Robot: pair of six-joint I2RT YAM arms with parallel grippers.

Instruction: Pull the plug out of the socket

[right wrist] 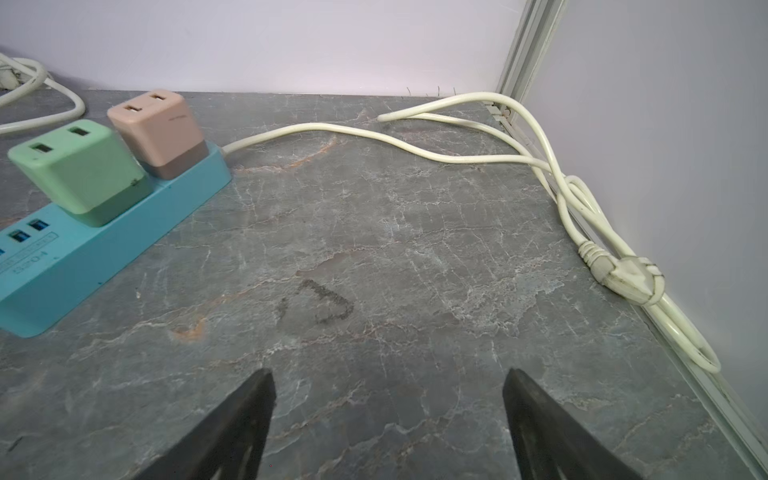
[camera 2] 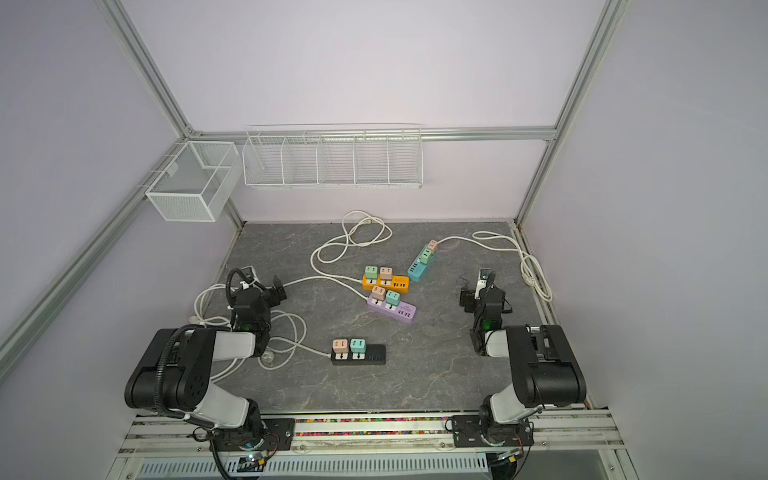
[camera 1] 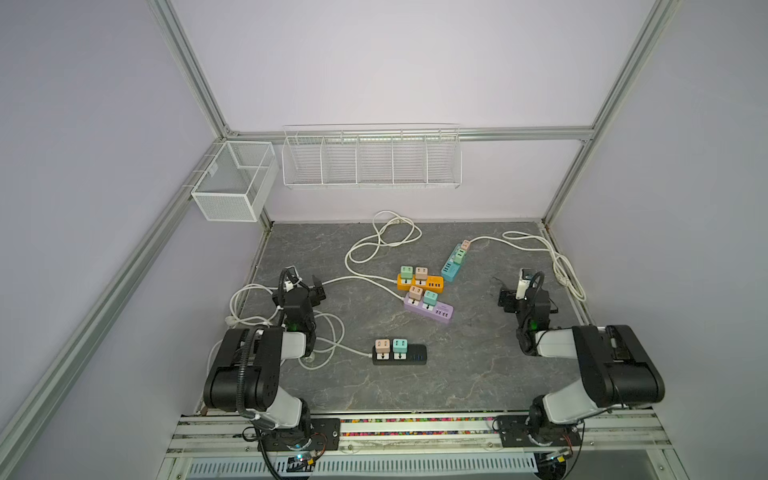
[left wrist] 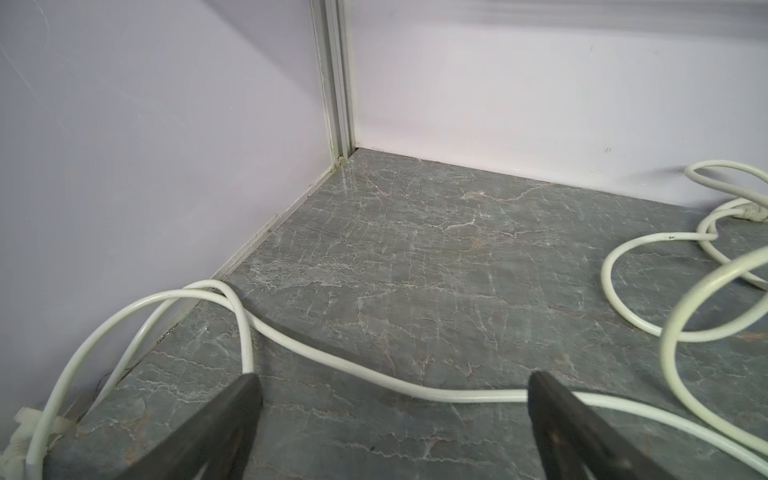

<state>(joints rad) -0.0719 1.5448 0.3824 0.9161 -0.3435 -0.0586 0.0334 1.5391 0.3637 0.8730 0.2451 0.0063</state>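
Several power strips lie on the grey table, each with two cube plugs standing in its sockets: an orange strip (camera 1: 419, 283), a purple strip (camera 1: 432, 311), a blue strip (camera 1: 452, 267) and a black strip (camera 1: 401, 356). In the right wrist view the blue strip (right wrist: 104, 249) carries a green plug (right wrist: 79, 170) and a pink plug (right wrist: 160, 129). My right gripper (right wrist: 389, 374) is open over bare table, right of that strip. My left gripper (left wrist: 392, 378) is open at the table's left side, a white cord (left wrist: 332, 357) lying on the table under its gap.
White cords loop across the back (camera 1: 386, 237), the left (camera 1: 249, 307) and along the right wall (camera 1: 561, 266), where a loose cord end (right wrist: 627, 278) lies. A mesh bin (camera 1: 232, 183) and a wire rack (camera 1: 372, 160) hang on the walls.
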